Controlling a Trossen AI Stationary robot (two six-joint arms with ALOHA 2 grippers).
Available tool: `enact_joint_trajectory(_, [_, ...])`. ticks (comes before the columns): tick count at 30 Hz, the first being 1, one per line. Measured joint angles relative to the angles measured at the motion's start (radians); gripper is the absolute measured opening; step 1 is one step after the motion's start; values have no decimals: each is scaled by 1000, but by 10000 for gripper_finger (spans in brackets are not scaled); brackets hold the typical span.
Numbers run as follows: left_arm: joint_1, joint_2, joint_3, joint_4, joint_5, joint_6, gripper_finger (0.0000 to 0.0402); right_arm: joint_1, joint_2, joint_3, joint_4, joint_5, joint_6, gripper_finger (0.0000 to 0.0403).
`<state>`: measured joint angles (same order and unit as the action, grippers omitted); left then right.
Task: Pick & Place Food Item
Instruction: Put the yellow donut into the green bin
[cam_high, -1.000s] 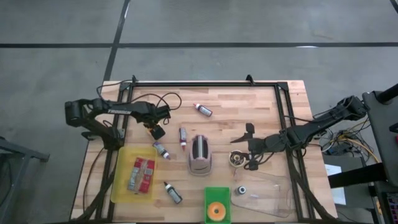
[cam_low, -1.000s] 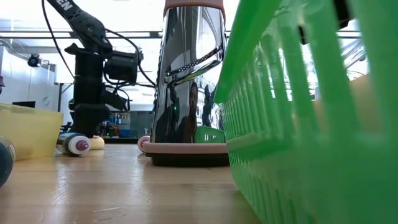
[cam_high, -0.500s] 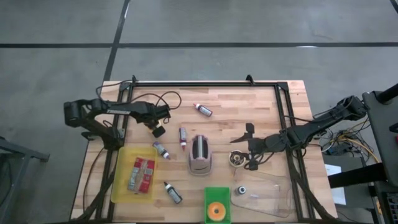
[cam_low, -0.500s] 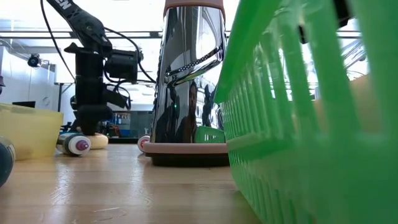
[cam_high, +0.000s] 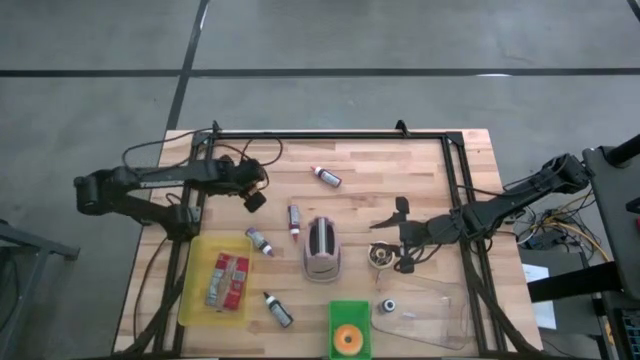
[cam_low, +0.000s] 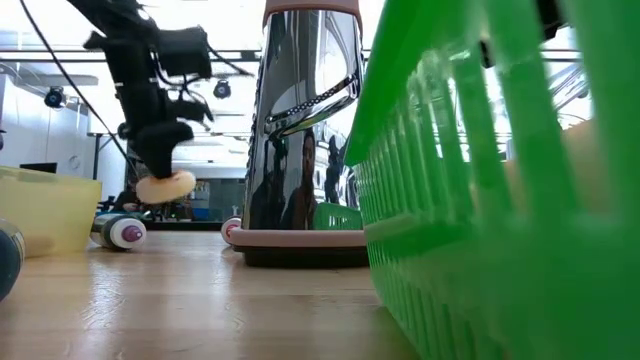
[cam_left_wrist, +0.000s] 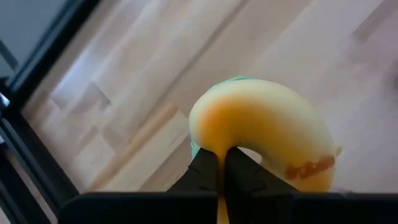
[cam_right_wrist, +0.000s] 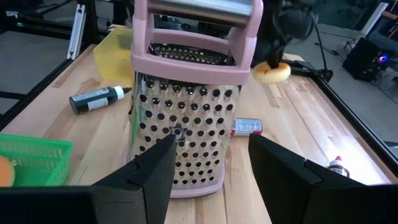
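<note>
The food item is a soft yellow-orange ring (cam_left_wrist: 267, 124) with a green underside. It hangs in the air over the table's far left part, seen in the high view (cam_high: 254, 201), the low view (cam_low: 165, 186) and the right wrist view (cam_right_wrist: 272, 71). My left gripper (cam_left_wrist: 219, 167) is shut on it. My right gripper (cam_high: 398, 240) stands open at the right of the pink-framed metal grater (cam_high: 323, 250), its fingers (cam_right_wrist: 155, 168) apart and touching nothing. My left gripper pinches the ring's wall (cam_left_wrist: 214, 144) on the side nearest the wrist between its two fingers, which stand almost together. The fingers come from above, slanting down. The ring hangs below them, roughly level and lifted clear of the table (cam_low: 165, 186).
A yellow bin (cam_high: 200, 300) with packets stands near left. A green basket (cam_high: 349, 307) with an orange ring is at the near edge, a clear tray (cam_high: 430, 315) to its right. Several small bottles (cam_high: 259, 242) lie around the grater; a black frame rims the table.
My left gripper has shut on the yellow ring where it lay on the table and risen, drawing back a little toward the far left. The ring, which rested on the wood, now hangs clear above it.
</note>
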<state>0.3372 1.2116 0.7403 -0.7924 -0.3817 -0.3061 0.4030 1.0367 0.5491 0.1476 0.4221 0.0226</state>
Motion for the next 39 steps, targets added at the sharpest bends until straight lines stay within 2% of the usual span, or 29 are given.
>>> enact_joint_trajectory(7, [-94, -145, -1, 69, -8, 25, 1, -1, 0, 0, 1, 0, -5, 199])
enact_joint_trajectory(16, [-351, -239, 5, 280, -14, 101, 1, -2, 0, 0, 6, 0, -8, 199])
enact_joint_trajectory(27, [-700, -236, 51, 350, -168, 73, 0, -2, 0, 0, 7, 5, -8, 199])
enact_joint_trajectory(33, [-862, -180, 47, 497, -170, 67, 0, -2, 0, 0, 8, 7, -7, 199])
enact_joint_trajectory(39, [-959, -65, 50, 632, -158, 67, 0, -2, 0, 0, 14, 8, -4, 199])
